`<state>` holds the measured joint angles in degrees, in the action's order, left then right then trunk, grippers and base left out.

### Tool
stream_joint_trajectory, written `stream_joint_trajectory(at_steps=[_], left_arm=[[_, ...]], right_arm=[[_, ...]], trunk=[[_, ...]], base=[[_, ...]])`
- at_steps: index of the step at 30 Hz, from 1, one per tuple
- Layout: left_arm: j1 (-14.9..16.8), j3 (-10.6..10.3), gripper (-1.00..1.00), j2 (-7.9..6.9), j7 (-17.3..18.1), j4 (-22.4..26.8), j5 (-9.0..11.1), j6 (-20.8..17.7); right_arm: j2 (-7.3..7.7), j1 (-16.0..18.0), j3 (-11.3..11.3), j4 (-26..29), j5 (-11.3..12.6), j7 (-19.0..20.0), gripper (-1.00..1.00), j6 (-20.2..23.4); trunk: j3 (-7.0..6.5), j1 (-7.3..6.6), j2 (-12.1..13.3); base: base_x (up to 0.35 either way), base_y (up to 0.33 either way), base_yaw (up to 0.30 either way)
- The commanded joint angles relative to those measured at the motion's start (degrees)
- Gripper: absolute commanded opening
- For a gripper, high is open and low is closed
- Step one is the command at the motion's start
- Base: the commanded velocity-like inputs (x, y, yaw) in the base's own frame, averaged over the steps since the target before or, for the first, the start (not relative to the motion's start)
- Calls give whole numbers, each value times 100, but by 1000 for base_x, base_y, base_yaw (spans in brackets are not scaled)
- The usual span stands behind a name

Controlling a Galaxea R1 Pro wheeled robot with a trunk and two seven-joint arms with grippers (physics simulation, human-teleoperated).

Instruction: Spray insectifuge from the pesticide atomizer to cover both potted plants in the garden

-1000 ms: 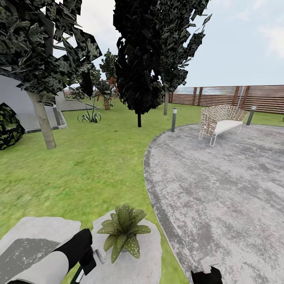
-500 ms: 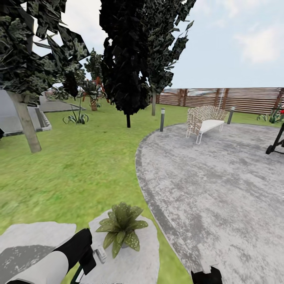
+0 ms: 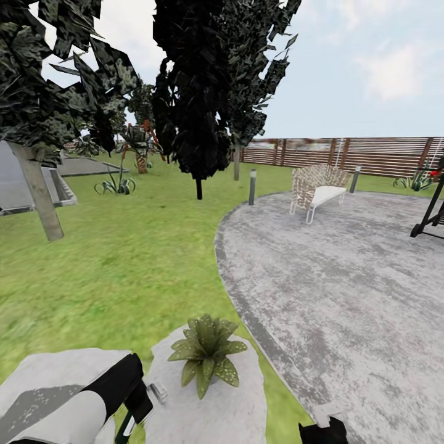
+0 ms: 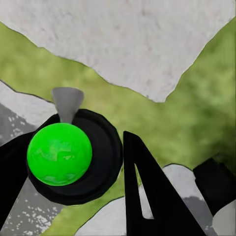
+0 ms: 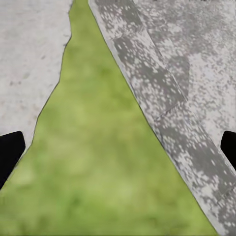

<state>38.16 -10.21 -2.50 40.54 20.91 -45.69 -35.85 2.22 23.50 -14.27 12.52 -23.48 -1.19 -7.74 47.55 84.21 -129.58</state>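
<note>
Already the first step looks done: the pesticide atomizer (image 4: 64, 152) sits in the left gripper (image 4: 73, 167), whose jaws are closed around its dark round body. In the left wrist view the bottle is seen end-on, with a bright green cap facing the camera and a pale grey nozzle tip pointing out over the grass and a stepping stone (image 4: 123, 39). In the head view only a sliver of the bottle's greenish body and its pale trigger piece (image 3: 157, 393) peek out past the left arm's black wrist.

One potted plant (image 3: 206, 354) stands on a pale stepping stone (image 3: 209, 413) just ahead of the left gripper, near it but not touching. Its speckled leaves spread low, and its pot is mostly hidden beneath them. I cannot tell whether any spray has landed on it; no mist or wet sheen is visible. A second potted plant of that kind is not something I can pick out.

The right gripper (image 5: 118, 147) hangs with its jaws spread wide and holding nothing, above the strip of lawn (image 5: 108, 147) between a stone and the grey patio (image 5: 187, 88).

So, by my reading, the pick-up is finished and the spraying of both plants remains, beginning with this nearby one.
</note>
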Motion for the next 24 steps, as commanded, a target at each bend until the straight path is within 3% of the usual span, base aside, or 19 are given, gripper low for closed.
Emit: stream_joint_trajectory(at_steps=[1, 14, 20, 24], left_arm=[[-1, 13, -100, 0, 50, 43, -43, -3], [-4, -15, -100, 21, 50, 56, -71, 7], [-85, -36, -100, -3, 44, -12, -133, 12], [-219, -41, -100, 3, -224, -9, -296, 15]], right_arm=[[-2, 6, -41, -9, -60, -12, 100, -25], [-2, 6, -41, -5, -65, -21, 100, -26], [-2, 6, -41, -10, -61, -21, 100, -25], [-2, 6, -41, -13, -60, -21, 100, -25]], trunk=[[6, -1, -2], [3, -1, -2], [-25, -1, -2], [-40, -1, -2]], base=[[75, 311, 0], [246, 215, -8], [166, 24, -190], [9, 1, -220]])
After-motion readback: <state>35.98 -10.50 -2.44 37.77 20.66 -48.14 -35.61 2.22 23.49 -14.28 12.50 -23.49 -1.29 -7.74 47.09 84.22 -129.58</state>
